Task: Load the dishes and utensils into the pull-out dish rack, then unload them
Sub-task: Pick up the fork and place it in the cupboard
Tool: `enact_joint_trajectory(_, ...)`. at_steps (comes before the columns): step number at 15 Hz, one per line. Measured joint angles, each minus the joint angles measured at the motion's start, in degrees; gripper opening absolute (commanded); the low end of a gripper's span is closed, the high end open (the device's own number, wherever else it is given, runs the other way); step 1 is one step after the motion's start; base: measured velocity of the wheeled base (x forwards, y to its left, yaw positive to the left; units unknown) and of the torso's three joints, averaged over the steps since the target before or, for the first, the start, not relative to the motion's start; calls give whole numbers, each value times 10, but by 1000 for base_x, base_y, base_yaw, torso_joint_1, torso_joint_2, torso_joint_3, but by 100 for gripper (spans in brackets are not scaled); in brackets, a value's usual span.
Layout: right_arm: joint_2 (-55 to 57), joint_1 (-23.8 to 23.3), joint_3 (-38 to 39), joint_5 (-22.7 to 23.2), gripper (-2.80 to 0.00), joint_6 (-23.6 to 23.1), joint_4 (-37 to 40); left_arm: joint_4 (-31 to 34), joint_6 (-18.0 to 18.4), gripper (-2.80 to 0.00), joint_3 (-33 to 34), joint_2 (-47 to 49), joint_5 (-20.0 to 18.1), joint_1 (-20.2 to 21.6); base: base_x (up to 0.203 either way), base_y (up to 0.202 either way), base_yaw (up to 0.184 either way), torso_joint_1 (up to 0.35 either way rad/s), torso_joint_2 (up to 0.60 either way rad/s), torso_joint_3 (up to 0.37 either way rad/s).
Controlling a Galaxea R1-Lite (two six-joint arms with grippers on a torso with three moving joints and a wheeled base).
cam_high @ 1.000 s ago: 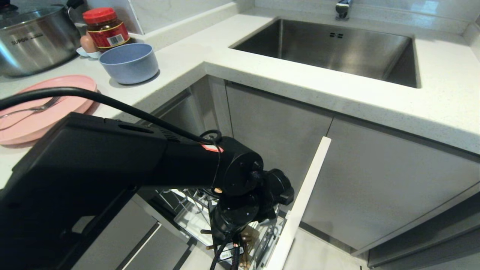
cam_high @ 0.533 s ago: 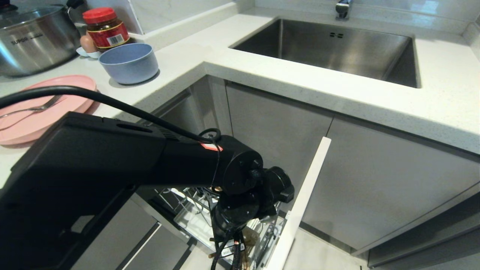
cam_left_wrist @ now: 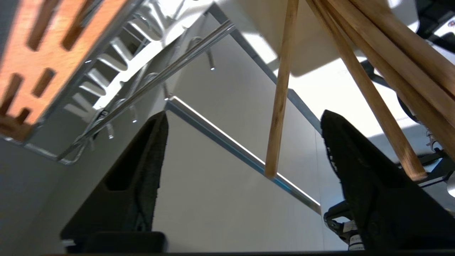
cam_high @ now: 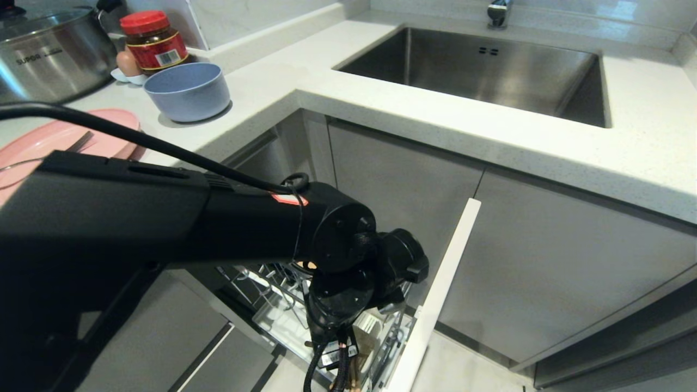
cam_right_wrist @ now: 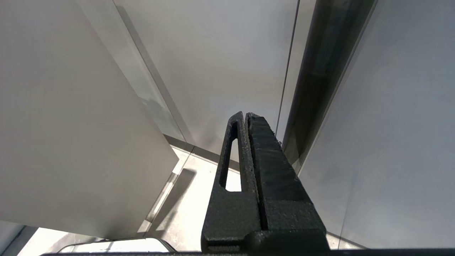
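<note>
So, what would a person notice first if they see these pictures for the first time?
First, the big black left arm crossing the head view, reaching down into the pull-out dish rack. There its open left claw has wooden chopsticks between its fingers, just released. Behind, a pink plate and blue bowl wait on the white counter.

text: "SUPOR" | on: steel pot (cam_high: pixel 52 54) | jar label: unreadable
</note>
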Motion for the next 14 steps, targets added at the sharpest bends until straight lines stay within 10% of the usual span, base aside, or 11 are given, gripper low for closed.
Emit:
enact_joint_trajectory(3,0,0,0,0,-280,0,0,-2,-1,0,-4,-16,27,-6,0,0,0,0,0,0)
enact_joint_trajectory(4,0,0,0,0,-280,0,0,-3,-2,-280,-5,-23,34,-7,0,0,0,0,0,0)
enact_joint_trajectory(9,0,0,0,0,-280,0,0,-4,-47,-280,-3,-60,57,-21,0,0,0,0,0,0)
enact_joint_trajectory(14,0,0,0,0,-280,0,0,-4,-226,-280,13,-119,69,-44,0,0,0,0,0,0)
